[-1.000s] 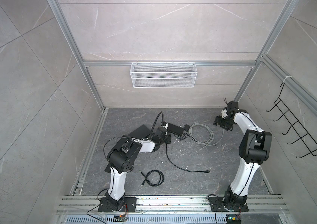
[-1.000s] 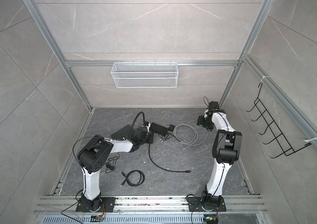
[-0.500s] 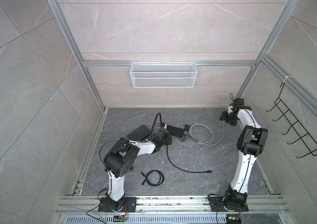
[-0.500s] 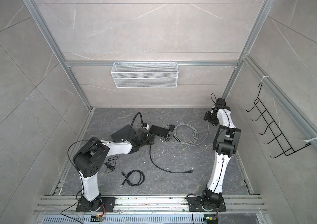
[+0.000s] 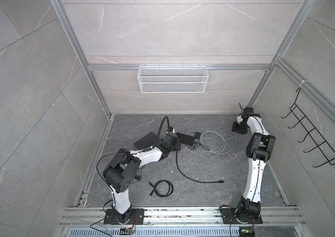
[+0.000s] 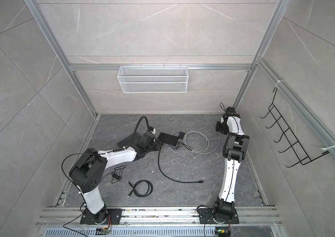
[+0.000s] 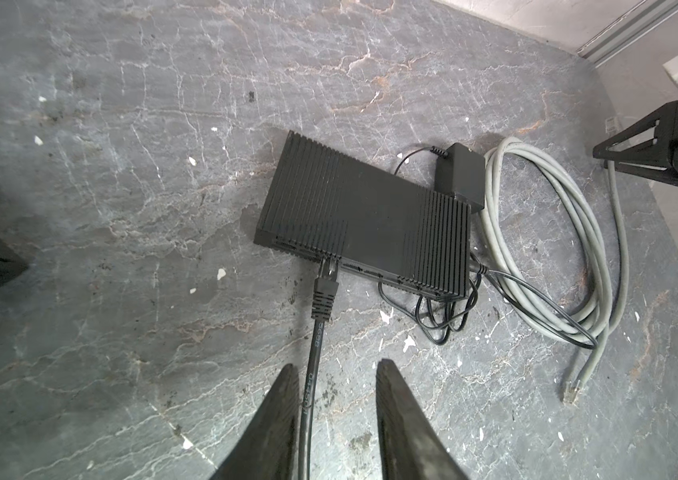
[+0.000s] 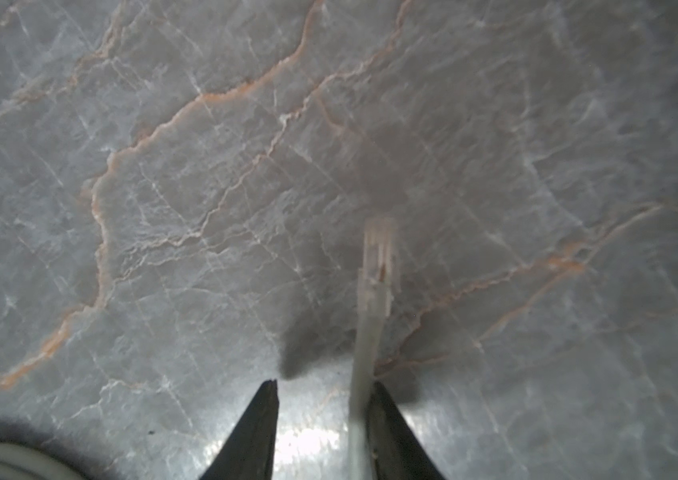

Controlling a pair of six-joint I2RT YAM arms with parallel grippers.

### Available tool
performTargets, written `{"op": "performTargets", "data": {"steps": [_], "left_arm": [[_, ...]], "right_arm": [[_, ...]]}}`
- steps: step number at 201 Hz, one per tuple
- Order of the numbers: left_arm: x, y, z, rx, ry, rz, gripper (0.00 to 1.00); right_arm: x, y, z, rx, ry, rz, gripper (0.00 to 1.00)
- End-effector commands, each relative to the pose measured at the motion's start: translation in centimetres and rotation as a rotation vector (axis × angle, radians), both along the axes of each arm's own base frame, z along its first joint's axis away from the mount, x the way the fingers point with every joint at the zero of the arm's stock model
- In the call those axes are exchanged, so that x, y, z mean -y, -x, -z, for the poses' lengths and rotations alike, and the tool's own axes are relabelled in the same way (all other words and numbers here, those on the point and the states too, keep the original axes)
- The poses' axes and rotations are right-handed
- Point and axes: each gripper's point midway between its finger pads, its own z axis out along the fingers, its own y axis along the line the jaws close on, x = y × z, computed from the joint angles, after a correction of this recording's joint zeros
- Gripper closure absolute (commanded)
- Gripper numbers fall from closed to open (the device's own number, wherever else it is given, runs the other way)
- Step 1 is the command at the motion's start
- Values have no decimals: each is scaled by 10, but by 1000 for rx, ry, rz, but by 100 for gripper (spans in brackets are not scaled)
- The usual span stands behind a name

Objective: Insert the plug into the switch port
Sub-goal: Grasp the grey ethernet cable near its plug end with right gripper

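The black switch (image 7: 364, 220) lies on the floor, shown in both top views (image 5: 185, 137) (image 6: 167, 137). A black cable's plug (image 7: 326, 291) sits in one of its front ports. My left gripper (image 7: 335, 370) is open just behind it, and the black cable (image 7: 312, 365) runs between the fingers along one of them. My right gripper (image 8: 323, 386) hangs near the back right corner (image 5: 236, 129). Its jaws stand apart. A grey cable with a clear plug (image 8: 377, 257) lies against one finger (image 8: 383, 415), with a gap to the other.
The grey cable's coil (image 5: 213, 141) lies right of the switch, its other clear plug (image 7: 570, 395) on the floor. A black adapter (image 7: 460, 178) sits behind the switch. There are also a black pad (image 5: 145, 140), a coiled black cable (image 5: 162, 187), a wire basket (image 5: 172, 82) and wall hooks (image 5: 316, 139).
My left gripper has opened around the black cable. My right gripper moved toward the back corner, came down, and its jaws have narrowed beside the grey cable.
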Motion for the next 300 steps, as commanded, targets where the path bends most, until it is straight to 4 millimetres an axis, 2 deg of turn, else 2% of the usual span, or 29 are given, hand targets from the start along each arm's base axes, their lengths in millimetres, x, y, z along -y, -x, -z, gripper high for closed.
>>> {"op": "performTargets", "data": {"steps": [1,24,62,102,141,152,171,182,207,221,266,300], "left_arm": [[-8,-18,-35,82,-13,-8,65],[-13,-23,-48,113,-42,0,65],[-11,-27,-61,124,-42,32,65],[12,-26,-79,107,18,131,65],[26,-28,-99,117,62,178,65],[30,-28,-102,107,69,194,65],[30,-27,-104,102,74,197,65],[29,-24,-102,97,76,198,65],[25,-18,-97,89,76,196,65],[24,-17,-93,82,71,197,65],[26,-19,-84,79,53,206,65],[28,-21,-77,79,59,212,65]], "right_arm": [[-1,5,1,-33,20,-24,68],[-3,4,-7,-6,23,-45,76],[-15,3,-46,112,-7,-70,82],[-42,12,-83,238,-11,-140,82],[-69,30,-100,312,-8,-184,82],[-69,36,-101,300,-7,-153,78],[-42,48,-92,228,42,-11,56],[-30,53,-83,198,37,41,51],[-5,55,-60,148,-4,112,50],[2,48,-54,125,-20,120,49],[9,24,-28,64,-50,105,49],[6,17,-8,-6,-70,91,52]]}}
